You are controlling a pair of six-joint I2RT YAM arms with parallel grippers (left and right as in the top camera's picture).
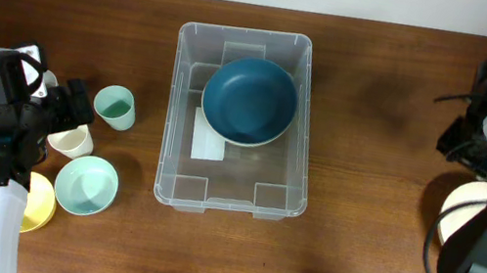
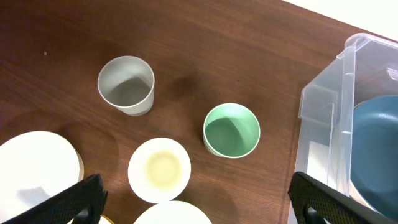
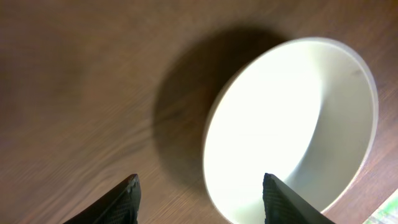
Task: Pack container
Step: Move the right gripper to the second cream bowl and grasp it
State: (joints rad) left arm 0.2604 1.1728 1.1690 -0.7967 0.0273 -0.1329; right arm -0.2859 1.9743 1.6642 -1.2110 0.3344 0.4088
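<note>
The right gripper is seen closest, its fingers spread apart and empty over a white bowl. The left gripper is likewise held wide open, empty. The clear container is set between the arms, a dark blue bowl lying in its far half. A mint cup and a cream cup are placed to its left.

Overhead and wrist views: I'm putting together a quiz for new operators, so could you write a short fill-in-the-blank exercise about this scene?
1. The dark blue bowl lies ____ the container.
2. The green cup stands upright and is ____.
3. The white bowl lies below the open gripper of the ____ arm.

Missing words: inside; empty; right.
</note>
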